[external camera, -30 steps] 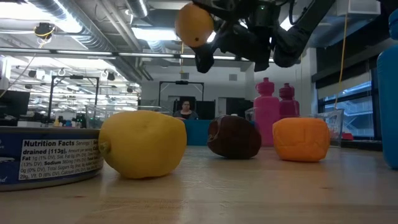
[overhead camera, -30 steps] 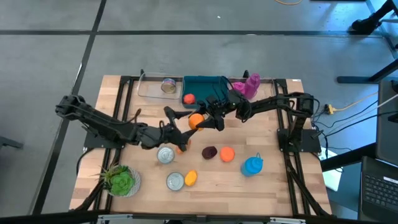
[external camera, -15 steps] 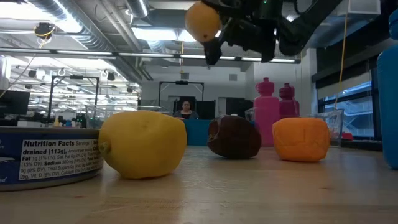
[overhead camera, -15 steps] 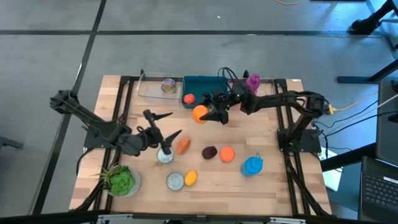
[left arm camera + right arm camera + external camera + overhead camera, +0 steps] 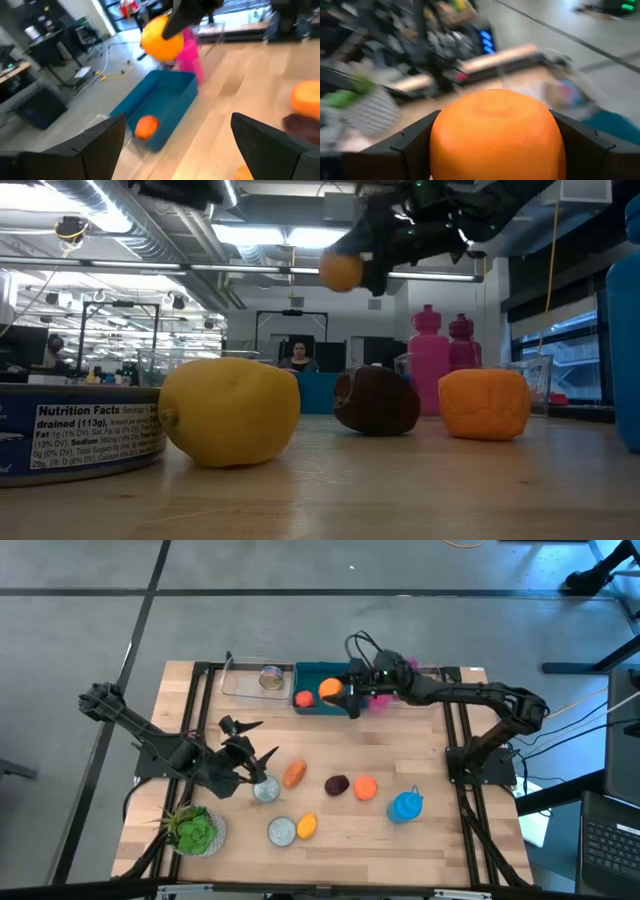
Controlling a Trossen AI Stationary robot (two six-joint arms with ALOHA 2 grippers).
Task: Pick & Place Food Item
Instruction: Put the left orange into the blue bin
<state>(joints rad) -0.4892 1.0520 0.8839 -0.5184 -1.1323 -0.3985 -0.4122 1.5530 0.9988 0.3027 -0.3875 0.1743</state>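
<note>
— Above the teal bin [image 5: 325,685], what did the right gripper [image 5: 340,694] carry?
— It pinched the orange [image 5: 331,690] between both fingers, over a red fruit [image 5: 303,698] lying inside.
— And the left gripper [image 5: 245,745]?
— It hovered spread wide near the open can [image 5: 265,789], holding nothing.
</note>
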